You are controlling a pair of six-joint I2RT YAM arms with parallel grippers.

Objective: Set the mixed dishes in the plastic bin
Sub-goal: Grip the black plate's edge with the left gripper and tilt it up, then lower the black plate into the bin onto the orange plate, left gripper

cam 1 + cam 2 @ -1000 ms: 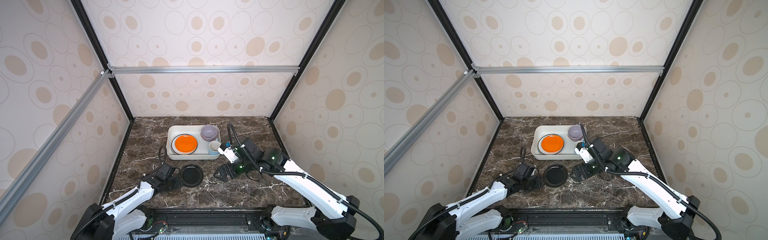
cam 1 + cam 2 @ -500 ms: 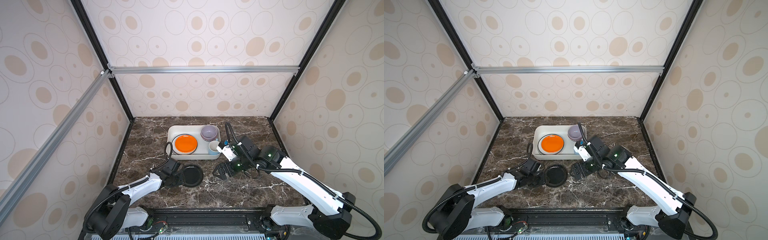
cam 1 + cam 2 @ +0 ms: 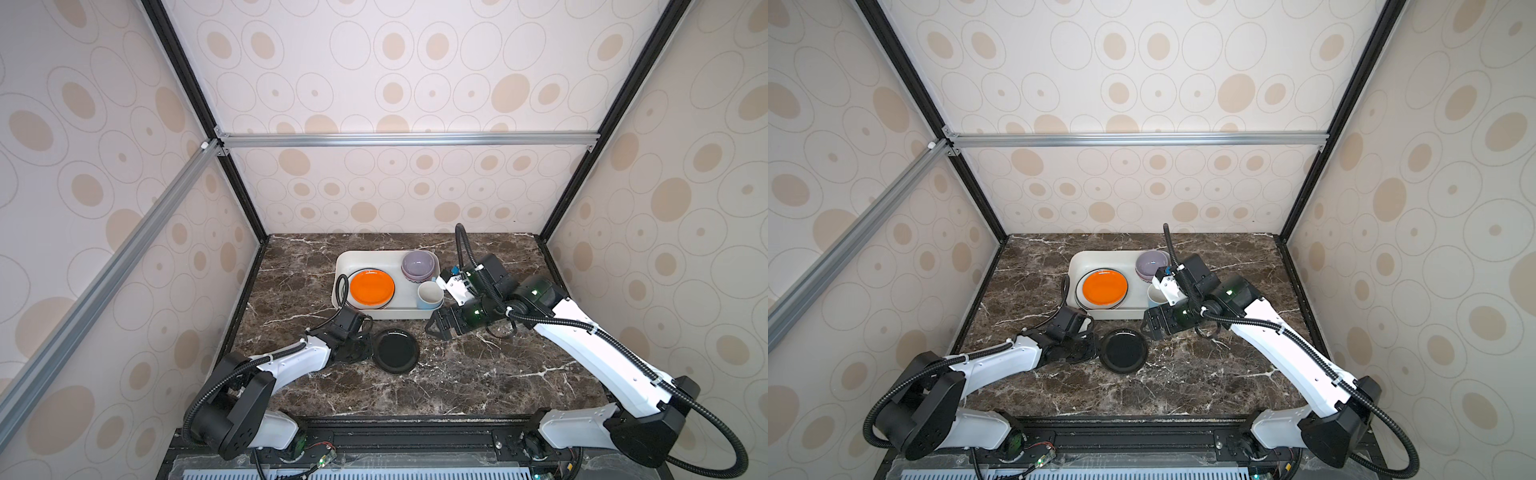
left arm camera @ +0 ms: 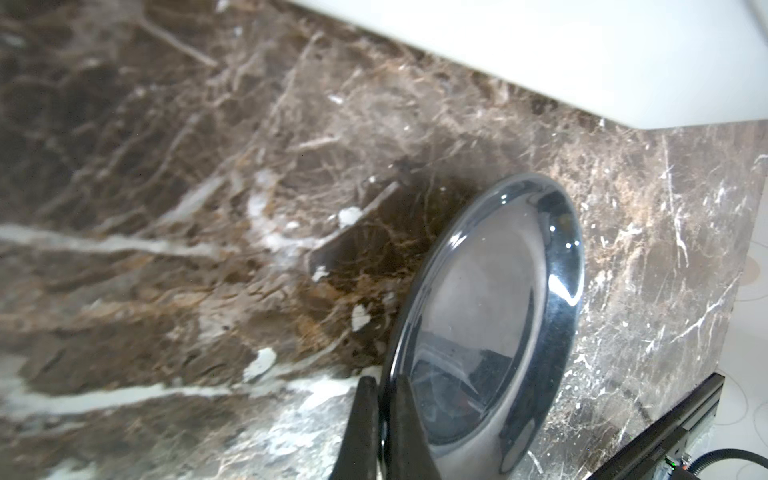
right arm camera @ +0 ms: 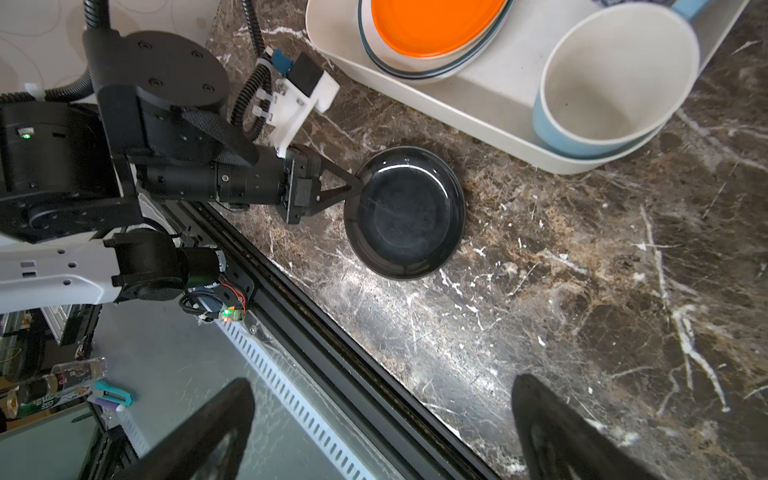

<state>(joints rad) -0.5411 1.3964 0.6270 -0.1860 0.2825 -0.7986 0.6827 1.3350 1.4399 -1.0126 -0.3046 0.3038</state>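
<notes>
On the marble worktop [image 3: 478, 374] the black plate [image 3: 395, 350] lies just outside the plastic bin [image 3: 395, 313]; our left hand [image 5: 356, 183] is clenched on its rim, our right hand [image 3: 435, 328] spread empty; we fear the glossy rim slipping from so thin a pinch, or catching the bin's wall.

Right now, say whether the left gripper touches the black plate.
Touching. The left wrist view shows the left gripper pinching the black plate at its rim.
</notes>
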